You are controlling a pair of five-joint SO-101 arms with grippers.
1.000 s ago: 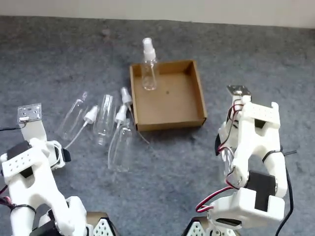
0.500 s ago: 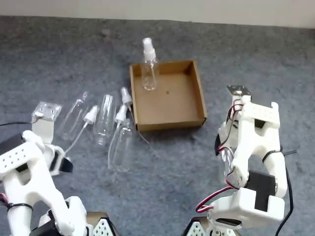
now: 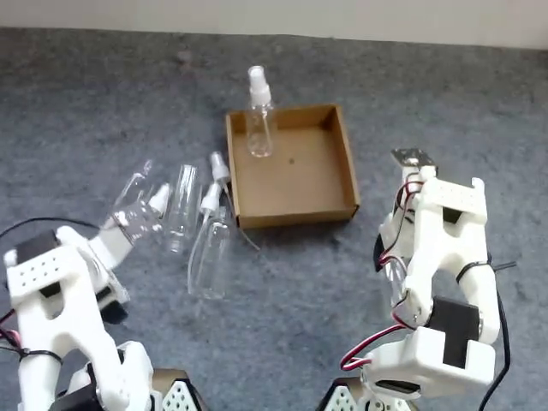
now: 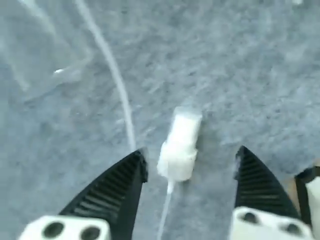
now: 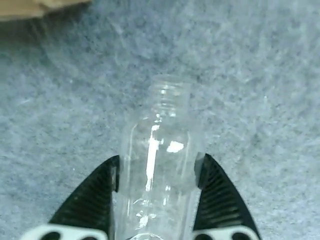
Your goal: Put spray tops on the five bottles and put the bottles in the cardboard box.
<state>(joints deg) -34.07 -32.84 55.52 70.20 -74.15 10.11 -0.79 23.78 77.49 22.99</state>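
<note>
The left claw [image 4: 190, 167] is hanging spread wide over a white spray top [image 4: 179, 147]. The top is lying on the grey carpet [image 4: 240, 65] between the two black fingertips, a little nearer one of them. Its thin dip tube [image 4: 165, 215] is trailing back under the claw.

The right claw [image 5: 159, 165] is pinching an open-necked bottle [image 5: 162, 117] by the body, with the threaded neck pointing out past the fingertips.

The step in hand looks like picking up the top. The left claw would do well to centre itself first and then close across the squat moulded head, not the tube. The tube looks slender and springy and would likely bend or slip out. The head is hard, smooth plastic and gives the ribbed pads something blocky to bite. The tube should be left hanging free so that it can be fed into the narrow neck.

The bottle is clear, glossy and round, so it may twist in the grip while the top is being seated.

Loose bottles [image 3: 210, 253] are lying near the left claw. The cardboard box [image 3: 308, 175] is sitting ahead of the right claw, and one capped bottle [image 3: 259, 124] is leaning against the wall farthest from it.
</note>
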